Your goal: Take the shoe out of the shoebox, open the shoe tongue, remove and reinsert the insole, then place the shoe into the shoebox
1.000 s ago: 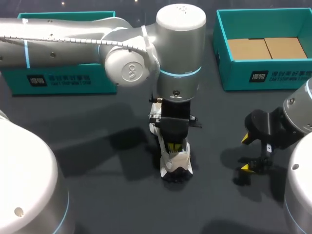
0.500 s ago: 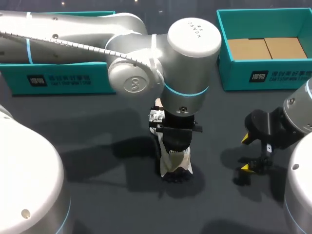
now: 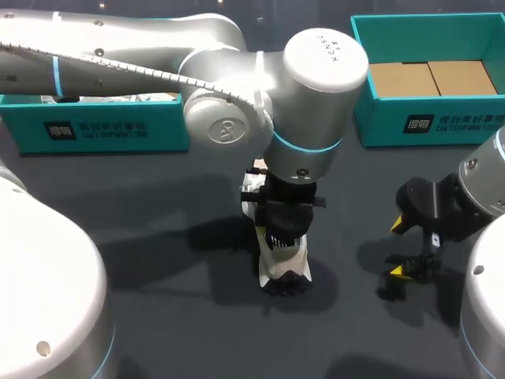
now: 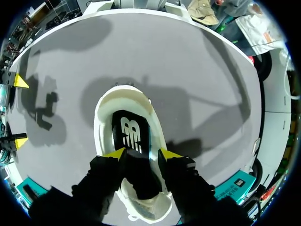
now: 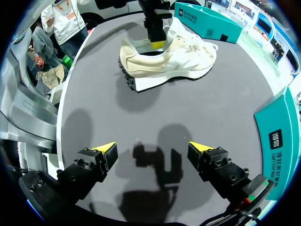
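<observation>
Insole (image 4: 131, 134) judged soft, best held by edges; left end effector (image 4: 143, 154) pinches it inside shoe (image 4: 106, 110); right end effector (image 5: 153, 148) spread.

My smooth silver left arm (image 3: 229, 130) is glowing with blue joint rings and carrying a ribbed grey cable; my black right gripper (image 5: 153, 148) is showing bright yellow tips.
</observation>
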Action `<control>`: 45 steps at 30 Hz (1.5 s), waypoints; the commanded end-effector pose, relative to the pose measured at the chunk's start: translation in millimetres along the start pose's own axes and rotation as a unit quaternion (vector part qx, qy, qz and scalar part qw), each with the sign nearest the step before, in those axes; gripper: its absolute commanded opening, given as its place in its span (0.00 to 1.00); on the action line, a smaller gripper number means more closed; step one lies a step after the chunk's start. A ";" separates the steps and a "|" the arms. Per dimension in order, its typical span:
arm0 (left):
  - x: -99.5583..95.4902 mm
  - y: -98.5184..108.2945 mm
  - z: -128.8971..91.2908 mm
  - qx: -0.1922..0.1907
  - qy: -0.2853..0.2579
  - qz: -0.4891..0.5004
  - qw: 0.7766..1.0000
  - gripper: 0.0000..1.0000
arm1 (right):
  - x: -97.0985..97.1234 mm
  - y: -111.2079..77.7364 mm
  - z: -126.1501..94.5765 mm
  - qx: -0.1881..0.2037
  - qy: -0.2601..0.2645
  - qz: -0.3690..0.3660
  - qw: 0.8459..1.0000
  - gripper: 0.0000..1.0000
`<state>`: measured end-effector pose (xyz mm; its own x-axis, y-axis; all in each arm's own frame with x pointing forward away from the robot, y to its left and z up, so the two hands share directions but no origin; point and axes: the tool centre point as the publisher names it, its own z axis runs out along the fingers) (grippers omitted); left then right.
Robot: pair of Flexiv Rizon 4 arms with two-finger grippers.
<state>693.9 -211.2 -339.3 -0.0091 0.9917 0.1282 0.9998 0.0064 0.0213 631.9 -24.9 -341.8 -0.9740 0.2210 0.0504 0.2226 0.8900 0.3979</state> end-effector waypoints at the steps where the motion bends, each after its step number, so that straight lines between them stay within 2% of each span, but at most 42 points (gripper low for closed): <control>1: -4.2 1.9 4.5 0.002 0.003 -0.001 1.000 0.78 | 1.9 -0.4 -0.9 0.000 -0.001 0.000 1.000 1.00; 2: -4.8 2.4 5.2 0.003 0.002 -0.002 1.000 0.85 | 1.9 -0.4 -0.9 0.000 -0.001 0.000 1.000 1.00; 3: -5.6 2.9 6.0 0.003 0.002 -0.002 1.000 0.86 | 1.9 -0.4 -0.9 0.000 -0.001 0.000 1.000 1.00; 13: -4.8 13.0 9.4 0.003 -0.011 -0.019 1.000 0.87 | 1.9 -0.4 -0.9 0.000 -0.001 0.000 1.000 1.00; 18: -3.6 16.4 10.8 0.011 -0.017 -0.021 1.000 1.00 | 1.9 -0.4 -0.9 0.000 -0.001 0.000 1.000 1.00; 21: -4.6 14.1 12.8 0.015 -0.023 -0.017 0.999 0.99 | 1.9 -0.4 -0.9 0.000 -0.001 0.000 1.000 1.00; 27: -1.2 24.1 8.0 0.024 -0.039 -0.028 0.999 0.90 | 1.9 -0.4 -0.9 0.000 -0.001 0.000 1.000 1.00; 30: 0.3 29.0 5.9 0.035 -0.048 -0.030 0.998 0.81 | 1.9 -0.4 -0.9 0.000 -0.001 0.000 1.000 1.00; 39: -0.6 32.1 2.4 0.054 -0.058 -0.023 0.997 0.87 | 1.9 -0.4 -0.9 0.000 -0.001 0.000 1.000 1.00; 45: -0.6 33.3 0.5 0.056 -0.065 -0.032 0.996 0.85 | 1.9 -0.4 -0.9 0.000 -0.001 0.000 1.000 1.00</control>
<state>725.9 -215.9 -339.0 -0.0773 0.9970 0.0069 0.9932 0.0776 -0.0863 632.0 -25.0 -341.9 -0.9740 0.2210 0.0504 0.2226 0.8900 0.3979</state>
